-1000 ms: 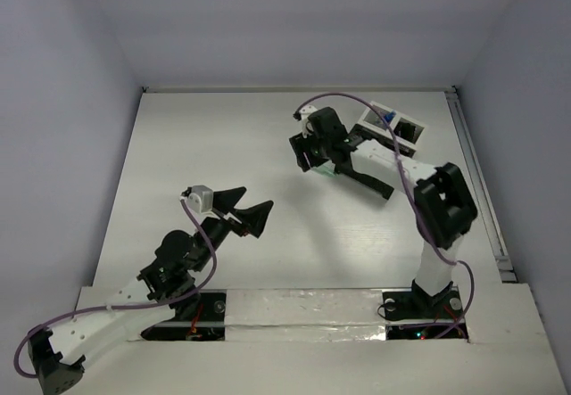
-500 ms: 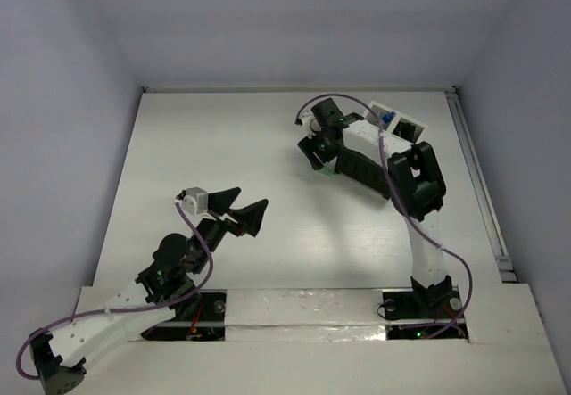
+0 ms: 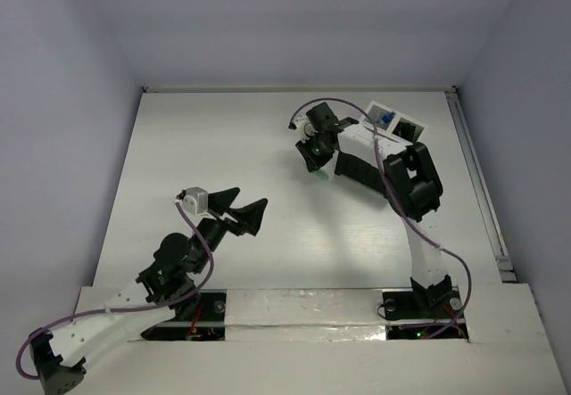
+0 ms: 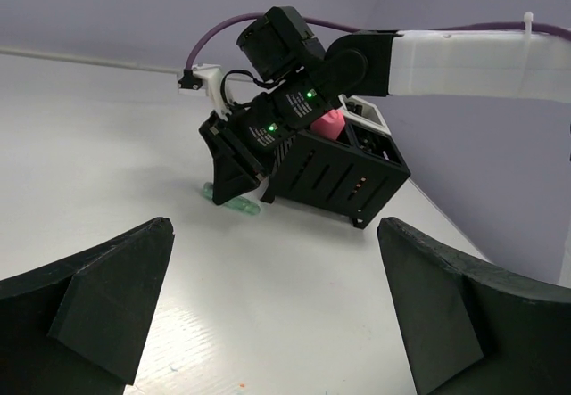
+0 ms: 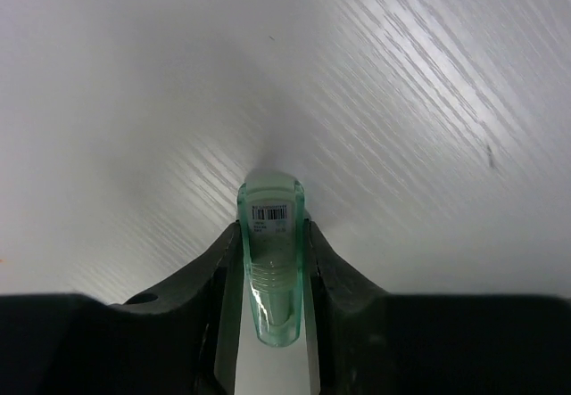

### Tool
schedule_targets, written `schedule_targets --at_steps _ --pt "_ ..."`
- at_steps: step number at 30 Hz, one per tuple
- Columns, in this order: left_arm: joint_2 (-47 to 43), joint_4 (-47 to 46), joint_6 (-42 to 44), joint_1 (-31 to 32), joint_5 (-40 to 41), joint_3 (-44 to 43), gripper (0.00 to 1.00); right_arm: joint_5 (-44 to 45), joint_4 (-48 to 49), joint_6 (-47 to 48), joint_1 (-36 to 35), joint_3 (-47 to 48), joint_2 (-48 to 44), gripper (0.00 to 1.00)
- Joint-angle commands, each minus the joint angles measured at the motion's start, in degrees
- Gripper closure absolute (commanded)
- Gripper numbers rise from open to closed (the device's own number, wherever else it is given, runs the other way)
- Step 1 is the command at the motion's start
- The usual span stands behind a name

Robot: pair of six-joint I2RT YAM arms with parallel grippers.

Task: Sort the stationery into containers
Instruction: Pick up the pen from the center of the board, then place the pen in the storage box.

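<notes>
Right gripper (image 5: 272, 232) low at the table (image 3: 205, 145), fingers clamped on the green marker (image 5: 271, 288). The marker lies on the tabletop just beside the black divided box (image 4: 335, 176). Open surface to the left and far side.

Left gripper (image 3: 251, 201) spread wide, holding nothing, well apart.

Pink piece (image 4: 327, 126) stands in the box. From above, the arm hides most of the box. White box (image 3: 417, 127) sits near the right edge, contents unclear.

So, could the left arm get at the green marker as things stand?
Probably not. The right claw is closed on the green marker and sits over it beside the black box, so it blocks the way. The left claw is open but well away from it.
</notes>
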State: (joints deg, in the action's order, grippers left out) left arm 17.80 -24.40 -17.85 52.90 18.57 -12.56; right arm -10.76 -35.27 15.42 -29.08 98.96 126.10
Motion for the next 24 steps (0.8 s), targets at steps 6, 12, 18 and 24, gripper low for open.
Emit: schedule_targets --at_steps 6,12,18,24 --pt "-2.5 0.0 -0.2 0.2 4.5 1.2 0.01 4.8 22.3 -11.2 -4.1 -4.3 -15.9 1.00" --pt "-4.6 1.2 -0.8 0.2 6.1 1.5 0.02 22.7 34.6 -18.8 -2.7 -21.9 -39.9 1.00" --pt "-5.1 1.6 -1.1 0.2 5.9 1.5 0.02 33.1 34.7 -29.3 7.6 -41.8 -57.0 1.00" --pt "-5.1 1.9 -1.4 0.2 6.0 1.6 0.03 36.4 34.7 -31.6 12.4 -48.9 -60.5 1.00"
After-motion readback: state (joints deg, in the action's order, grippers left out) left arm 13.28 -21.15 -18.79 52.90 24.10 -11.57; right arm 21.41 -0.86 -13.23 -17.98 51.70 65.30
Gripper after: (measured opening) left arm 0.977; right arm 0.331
